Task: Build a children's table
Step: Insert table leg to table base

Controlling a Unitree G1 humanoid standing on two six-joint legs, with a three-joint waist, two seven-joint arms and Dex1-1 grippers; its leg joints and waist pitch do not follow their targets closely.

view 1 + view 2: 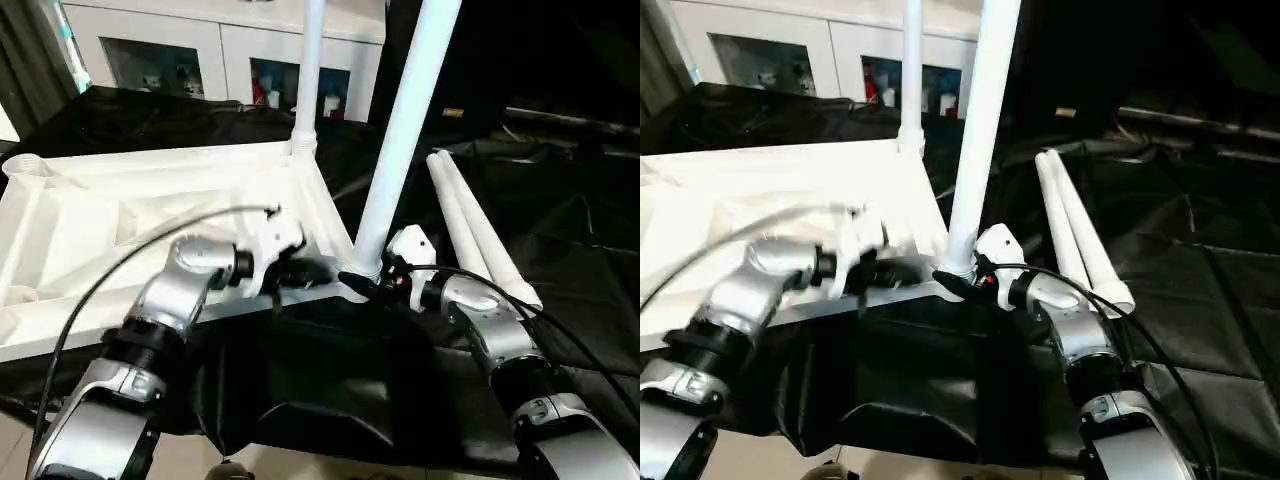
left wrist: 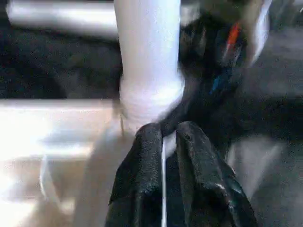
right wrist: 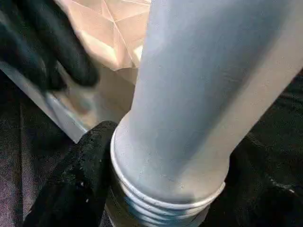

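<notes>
silver forearms, two, jointed, with black cables, at the near edge of the head views, reaching forward over a worktop [image 1: 560, 300] draped in black cloth. left pincer [image 1: 300, 272], two black fingers, at the near long rim of the tabletop close to its near right corner; fingers [image 2: 142, 184] almost together with a thin white edge of the rim showing in the narrow slit between them; whether they are pinching it i cannot tell. right pincer [image 1: 362, 283], two black fingers, at the base of the near upright leg; one finger [image 3: 78, 189] lies against the leg's threaded foot, the pincer clamped on that leg just above the corner socket. children's table, white plastic rectangular tabletop [image 1: 150, 215], lying upside down on the black cloth to the robot's left of centre, ribbed underside upward, round sockets at its corners. near upright leg [image 1: 405, 130], long white tapered tube, standing in the near right corner socket, leaning slightly right. far upright leg [image 1: 308, 75], same kind, standing straight in the far right corner socket. loose legs [image 1: 480, 235], two, white tapered tubes, lying side by side and touching on the cloth just right of the tabletop. white cabinet [image 1: 200, 55] with glass doors, behind the worktop, small items blurred inside.
</notes>
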